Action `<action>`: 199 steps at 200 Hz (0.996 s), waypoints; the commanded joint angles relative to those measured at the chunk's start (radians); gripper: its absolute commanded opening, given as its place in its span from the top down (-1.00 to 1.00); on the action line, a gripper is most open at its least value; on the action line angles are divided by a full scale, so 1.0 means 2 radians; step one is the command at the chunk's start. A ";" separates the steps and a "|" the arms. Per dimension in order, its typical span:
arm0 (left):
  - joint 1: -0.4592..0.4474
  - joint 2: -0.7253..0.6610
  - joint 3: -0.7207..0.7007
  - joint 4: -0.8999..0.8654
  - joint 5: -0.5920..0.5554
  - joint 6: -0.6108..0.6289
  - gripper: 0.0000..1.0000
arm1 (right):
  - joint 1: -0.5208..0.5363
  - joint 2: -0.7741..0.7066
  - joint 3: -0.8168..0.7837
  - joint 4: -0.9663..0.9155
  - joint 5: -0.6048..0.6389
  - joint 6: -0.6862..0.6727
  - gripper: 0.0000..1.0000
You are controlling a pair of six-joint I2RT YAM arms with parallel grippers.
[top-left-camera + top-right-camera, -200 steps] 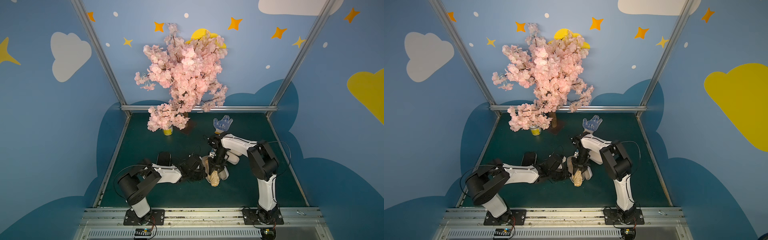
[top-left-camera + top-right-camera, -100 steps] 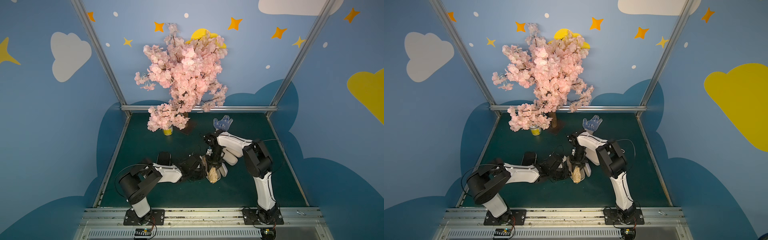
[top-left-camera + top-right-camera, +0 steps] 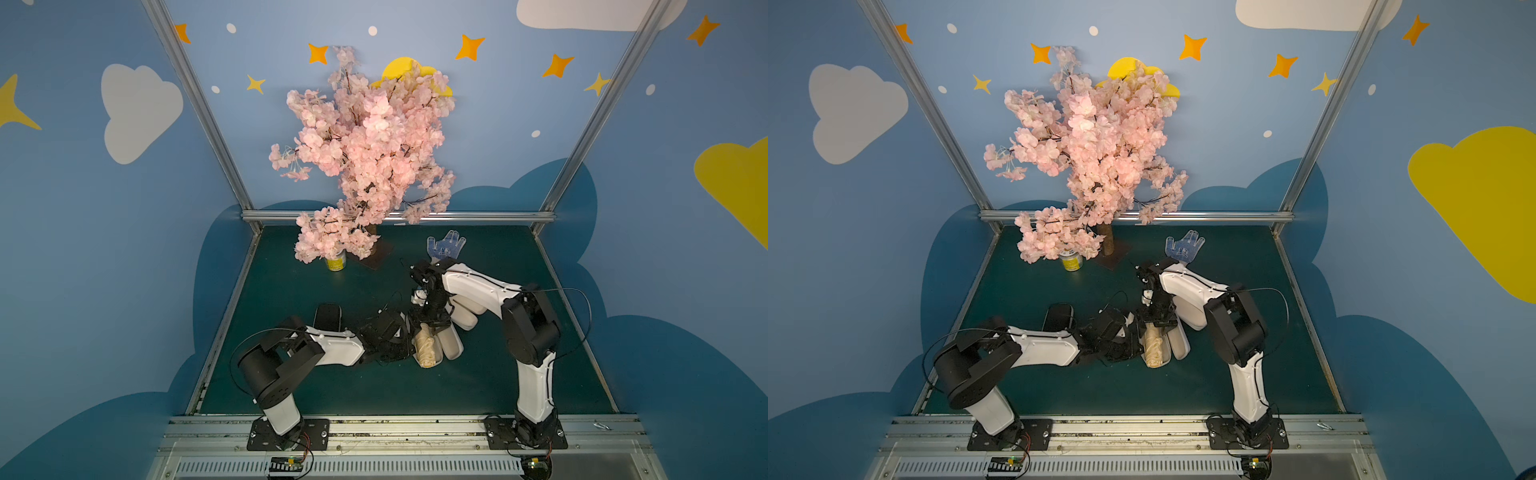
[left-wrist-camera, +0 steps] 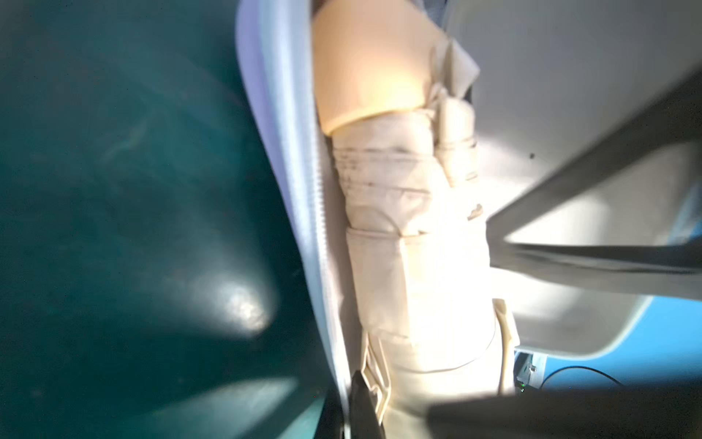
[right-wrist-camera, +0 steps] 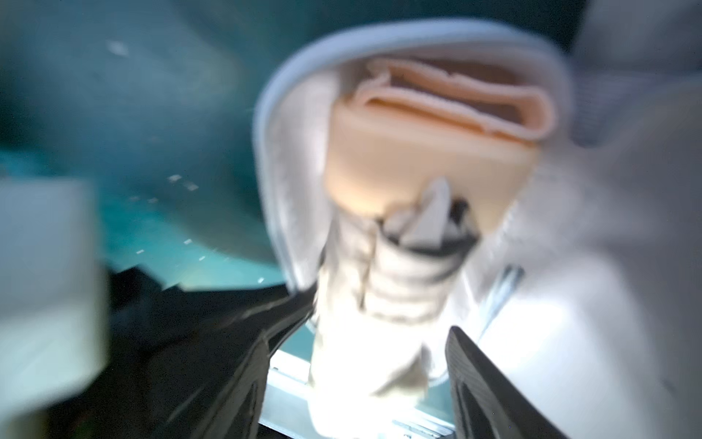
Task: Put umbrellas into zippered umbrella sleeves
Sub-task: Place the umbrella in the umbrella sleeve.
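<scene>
Free mat (image 3: 374, 390) in front; open sleeve (image 3: 451, 347) blocks the middle, cherry tree (image 3: 365, 137) and glove (image 3: 445, 247) the back

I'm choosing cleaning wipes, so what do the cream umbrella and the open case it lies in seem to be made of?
Umbrella: probably soft matte fabric; it creases and folds in bands. Its peach end cap looks like smooth plastic. Case: stiff shell with a plain matte lining and a toothed zip edge; the exact shell material is unclear.

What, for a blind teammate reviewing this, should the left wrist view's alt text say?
A cream-beige umbrella lies lengthwise in an open lavender sleeve on the green table, zip edge alongside. A dark tool finger crosses in front, blurred.
</scene>
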 commanded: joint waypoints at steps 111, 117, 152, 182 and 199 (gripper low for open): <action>0.001 0.002 -0.003 0.008 0.021 -0.003 0.95 | 0.086 -0.083 -0.155 0.084 0.021 0.133 0.16; 0.000 0.003 -0.003 0.008 0.022 -0.002 0.95 | 0.085 -0.075 -0.149 0.081 0.026 0.126 0.19; 0.000 0.005 0.002 0.007 0.035 0.004 0.94 | 0.075 -0.060 -0.130 0.055 0.079 0.090 0.32; 0.000 0.007 0.008 0.002 0.039 0.010 0.94 | 0.064 -0.051 -0.135 0.043 0.098 0.062 0.37; 0.000 0.006 0.009 -0.001 0.039 0.012 0.95 | 0.068 -0.045 -0.130 0.032 0.100 0.056 0.34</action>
